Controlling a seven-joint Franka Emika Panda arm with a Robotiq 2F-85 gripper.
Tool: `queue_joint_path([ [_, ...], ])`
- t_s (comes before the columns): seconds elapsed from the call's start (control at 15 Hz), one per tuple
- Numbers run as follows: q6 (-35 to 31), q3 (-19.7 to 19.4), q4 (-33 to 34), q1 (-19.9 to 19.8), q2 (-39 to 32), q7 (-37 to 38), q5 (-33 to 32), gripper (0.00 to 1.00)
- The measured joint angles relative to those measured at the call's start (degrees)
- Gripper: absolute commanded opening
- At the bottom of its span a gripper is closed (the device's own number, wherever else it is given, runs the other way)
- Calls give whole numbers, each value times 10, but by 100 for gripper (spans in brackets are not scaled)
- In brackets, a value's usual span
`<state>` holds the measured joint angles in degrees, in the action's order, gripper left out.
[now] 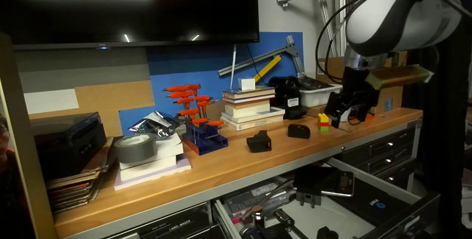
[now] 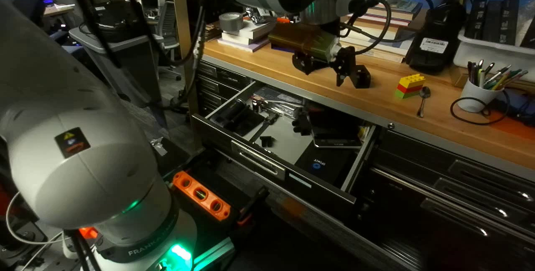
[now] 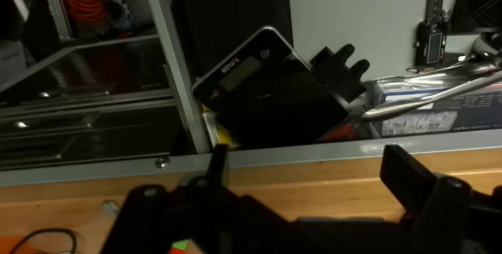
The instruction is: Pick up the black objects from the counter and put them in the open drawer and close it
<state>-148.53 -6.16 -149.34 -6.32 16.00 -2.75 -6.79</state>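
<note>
The drawer point(image 2: 223, 141) stands pulled out beneath the near edge of the wooden counter point(image 1: 228, 161), presumably so things can be lowered in from above; with the Taylor kitchen scale point(image 3: 274, 101) and flat iFixit pack point(image 3: 251, 15) crowding its right side, its middle looks the likelier landing spot. Both task pieces sit on the counter: the notched black block point(image 1: 259, 141) right of the hex-key stand point(image 1: 205, 141), and the round-topped black block point(image 1: 299, 131) between it and the toy-brick stack point(image 1: 323, 123). The gripper point(image 3: 308, 167) hangs with fingers wide apart, gripping nothing, probably to receive a block. An exterior view shows both blocks left of the fingers; the round-topped one shows partly between them in the wrist view.
</note>
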Motion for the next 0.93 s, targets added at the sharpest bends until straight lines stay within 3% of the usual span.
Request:
queue_joint_path([
  [0.2,-12,-22,90,29,-107,-115,80,100],
  [0.4,-3,-20,192,30,-204,-234,158,100],
  [0.93,67,40,427,-57,-389,-398,182,100],
])
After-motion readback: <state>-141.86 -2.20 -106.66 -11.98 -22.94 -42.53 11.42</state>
